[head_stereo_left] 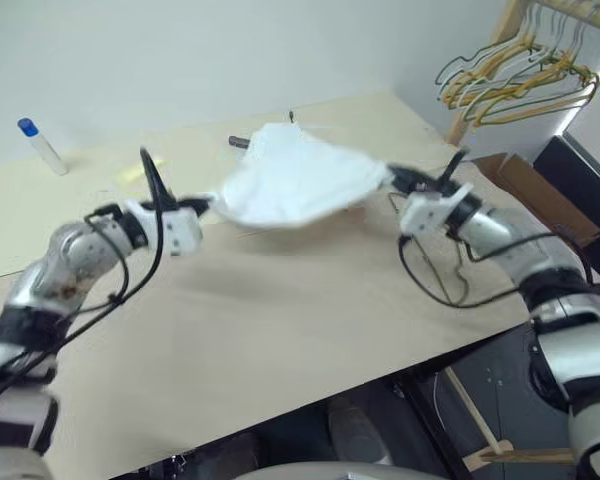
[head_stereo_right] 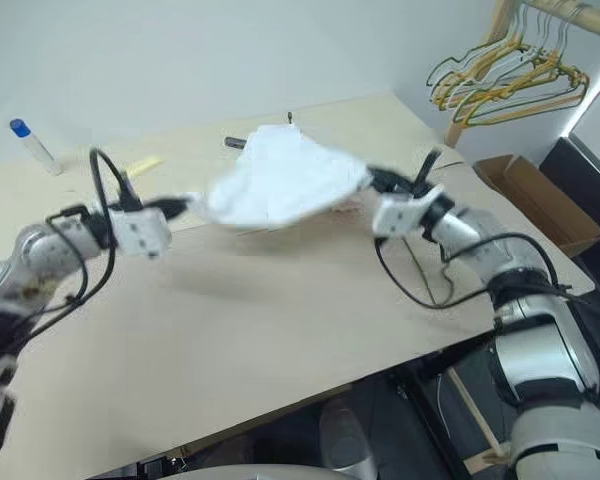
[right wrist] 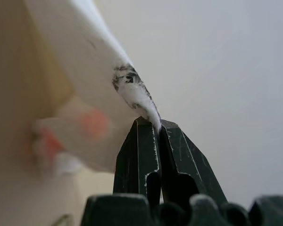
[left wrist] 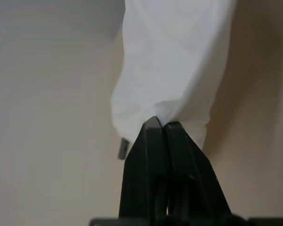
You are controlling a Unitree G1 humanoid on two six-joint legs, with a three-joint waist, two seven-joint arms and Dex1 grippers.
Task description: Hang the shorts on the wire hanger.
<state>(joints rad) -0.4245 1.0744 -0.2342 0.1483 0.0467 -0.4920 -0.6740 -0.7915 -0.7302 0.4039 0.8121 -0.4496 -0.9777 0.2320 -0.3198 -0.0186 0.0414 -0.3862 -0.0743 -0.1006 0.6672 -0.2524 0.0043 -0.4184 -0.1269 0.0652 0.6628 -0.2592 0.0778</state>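
Tan table [head_stereo_left: 280, 340], white wall behind. Shorts [head_stereo_left: 295, 180] stretched mid-frame above tabletop, left gripper [head_stereo_left: 208, 205] and right gripper [head_stereo_left: 392, 178] each pinching an edge. Wire hanger not made out; hanging not yet done.

A big light-brown table [head_stereo_left: 280, 330] takes up most of the room. At its far left corner lies a small white bottle [head_stereo_left: 40, 145] with a blue cap. Near it a little yellow thing [head_stereo_left: 132, 172] lies flat. At the far right, a bunch of yellow and dark hangers [head_stereo_left: 515, 75] hangs on a wooden rack [head_stereo_left: 495, 45]. A brown cardboard box [head_stereo_left: 535, 195] sits just beside the table.
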